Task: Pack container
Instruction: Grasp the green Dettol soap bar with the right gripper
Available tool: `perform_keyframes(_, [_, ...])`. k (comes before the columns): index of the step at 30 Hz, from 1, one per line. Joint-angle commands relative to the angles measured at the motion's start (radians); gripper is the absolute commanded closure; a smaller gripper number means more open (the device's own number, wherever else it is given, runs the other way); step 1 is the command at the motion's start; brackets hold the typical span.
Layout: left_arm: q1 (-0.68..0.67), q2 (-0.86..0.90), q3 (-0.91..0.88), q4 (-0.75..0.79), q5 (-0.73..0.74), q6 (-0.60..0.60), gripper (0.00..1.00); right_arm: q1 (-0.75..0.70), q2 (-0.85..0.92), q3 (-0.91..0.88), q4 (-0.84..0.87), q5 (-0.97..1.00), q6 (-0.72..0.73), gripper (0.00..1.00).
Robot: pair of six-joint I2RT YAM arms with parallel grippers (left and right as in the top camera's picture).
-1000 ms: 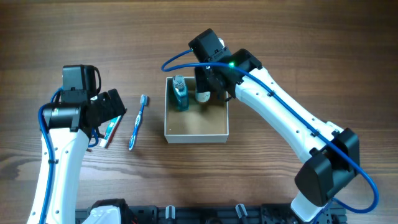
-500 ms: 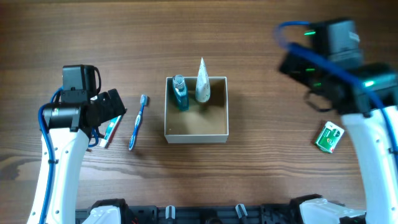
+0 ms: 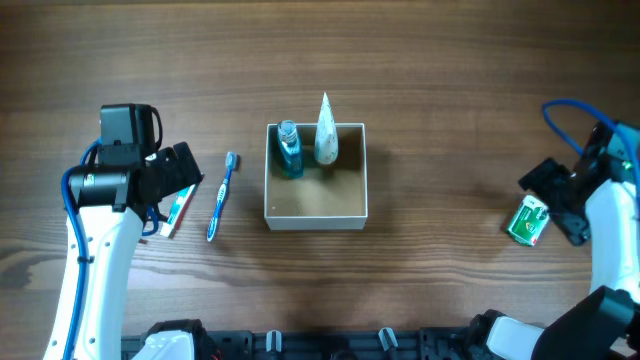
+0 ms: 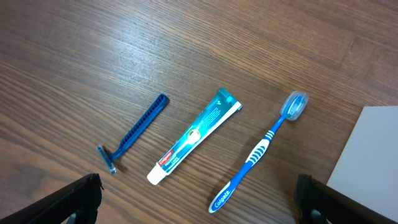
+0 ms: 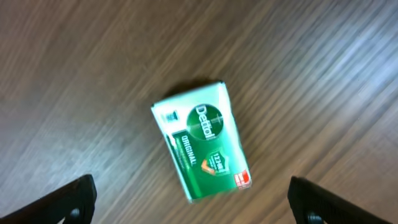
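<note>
The container [image 3: 315, 213], a square white-walled box with a tan inside, stands mid-table; a teal bottle [image 3: 290, 148] and a white tube [image 3: 325, 135] stand in its far side. Its white wall shows in the left wrist view [image 4: 367, 155]. A blue toothbrush [image 3: 221, 196] [image 4: 261, 151], a toothpaste tube [image 3: 176, 210] [image 4: 194, 135] and a blue razor [image 4: 133, 132] lie left of it. My left gripper [image 4: 196, 208] is open above them. A green soap bar [image 3: 529, 220] [image 5: 202, 147] lies at the right. My right gripper [image 5: 193, 205] is open over the soap.
Wooden table all round. Black fixtures [image 3: 330, 345] run along the table's near edge. The razor is hidden under my left arm in the overhead view.
My right arm has left the container, where the white tube now stands, and swung to the far right over the green soap bar. The left arm has not moved.
</note>
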Motion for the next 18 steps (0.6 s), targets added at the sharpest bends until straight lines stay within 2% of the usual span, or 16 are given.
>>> perform_keyframes(1, [0.006,0.001,0.018,0.002,-0.02,-0.01,0.0,-0.002,0.013,-0.115,0.104,-0.021,-0.047,0.0])
perform_keyframes(7, [0.006,0.001,0.018,0.002,-0.02,-0.01,0.0,-0.002,0.09,-0.184,0.296,-0.013,-0.11,0.0])
perform_keyframes(12, [0.006,0.001,0.018,0.002,-0.02,-0.01,0.0,-0.002,0.179,-0.184,0.342,-0.017,-0.123,0.02])
perform_keyframes(15, [0.006,0.001,0.018,0.002,-0.02,-0.01,0.0,-0.002,0.219,-0.184,0.335,-0.017,-0.124,0.12])
perform_keyframes(17, [0.006,0.001,0.018,0.002,-0.021,-0.01,0.0,-0.002,0.218,-0.184,0.333,-0.017,-0.124,0.28])
perform_keyframes(18, [0.006,0.001,0.018,0.002,-0.02,-0.01,0.0,-0.002,0.217,-0.184,0.331,-0.019,-0.124,0.4])
